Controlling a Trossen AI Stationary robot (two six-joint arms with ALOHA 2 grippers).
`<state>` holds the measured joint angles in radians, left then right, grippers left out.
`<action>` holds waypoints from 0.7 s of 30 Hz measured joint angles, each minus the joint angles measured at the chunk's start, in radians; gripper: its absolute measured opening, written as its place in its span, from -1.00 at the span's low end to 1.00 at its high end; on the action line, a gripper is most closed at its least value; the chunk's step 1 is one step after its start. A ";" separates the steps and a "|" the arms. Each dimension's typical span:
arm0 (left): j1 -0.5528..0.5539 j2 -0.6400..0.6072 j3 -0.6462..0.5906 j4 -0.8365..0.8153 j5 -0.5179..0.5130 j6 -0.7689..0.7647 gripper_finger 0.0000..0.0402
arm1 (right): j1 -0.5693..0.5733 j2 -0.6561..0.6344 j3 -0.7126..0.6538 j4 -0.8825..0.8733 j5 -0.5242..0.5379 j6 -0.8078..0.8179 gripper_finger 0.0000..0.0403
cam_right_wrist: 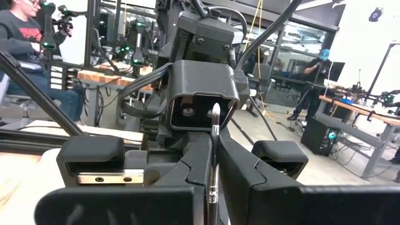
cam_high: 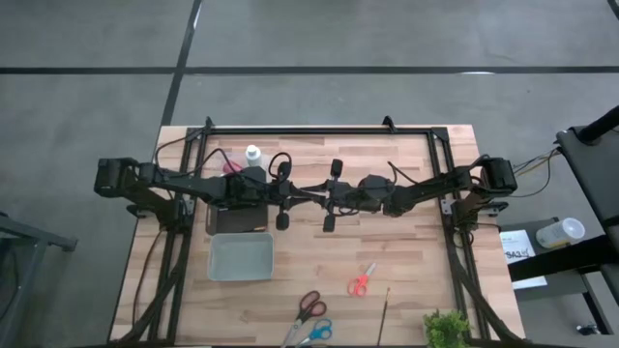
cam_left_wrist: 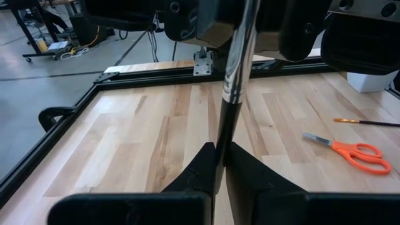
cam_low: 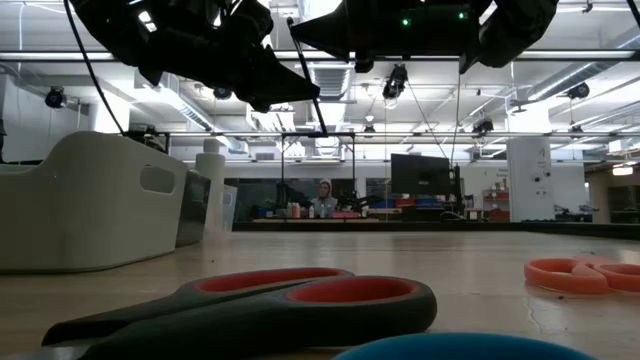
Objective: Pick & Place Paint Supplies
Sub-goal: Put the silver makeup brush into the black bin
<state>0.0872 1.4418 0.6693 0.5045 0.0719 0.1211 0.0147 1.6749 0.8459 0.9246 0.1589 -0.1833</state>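
Both arms meet over the table's middle. My left gripper (cam_high: 298,194) and my right gripper (cam_high: 319,196) face each other, each shut on one thin brush (cam_high: 309,190) with a dark handle and a silver ferrule (cam_left_wrist: 234,75). In the low view the brush (cam_low: 306,72) shows as a slanting thin line under the grippers. A white bottle (cam_high: 252,153) and a red bottle (cam_high: 232,166) stand upright at the far left, beside the left arm. The green bottle is hidden. Another brush (cam_high: 387,309) lies flat near the table's near edge. My left gripper pinches the brush's dark handle (cam_left_wrist: 219,153) between its two fingers, coming level from the table's left. The brush rises steeply across the fingers to the right gripper, lifted clear of the table. My right gripper pinches the same brush near its silver band (cam_right_wrist: 212,190) between its two fingers, coming level from the table's right. The brush stands steeply across the fingers, its pointed end (cam_right_wrist: 214,112) just above the fingertips.
A pale tray (cam_high: 241,257) sits near the left arm, with a dark bin (cam_high: 221,218) beside it. Orange scissors (cam_high: 362,280), red-and-black scissors (cam_high: 309,305) and blue scissors (cam_high: 314,333) lie toward the near edge. A small plant (cam_high: 447,329) is at the near right corner. A black frame (cam_high: 290,130) rims the table.
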 joint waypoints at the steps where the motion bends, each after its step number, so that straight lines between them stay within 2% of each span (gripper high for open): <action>1: 0.000 0.000 0.000 0.000 0.000 0.000 -0.89 | 0.000 0.000 0.000 0.000 0.000 0.000 -0.90; 13: 0.000 0.000 0.000 0.000 0.000 0.001 -0.89 | 0.000 0.000 0.000 0.000 0.000 0.002 -0.90; 21: 0.000 0.000 0.000 0.000 0.000 0.001 -0.89 | -0.001 0.000 -0.001 0.002 0.017 0.179 -0.90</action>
<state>0.0875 1.4418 0.6693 0.5042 0.0716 0.1219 0.0139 1.6749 0.8452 0.9269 0.1755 -0.0048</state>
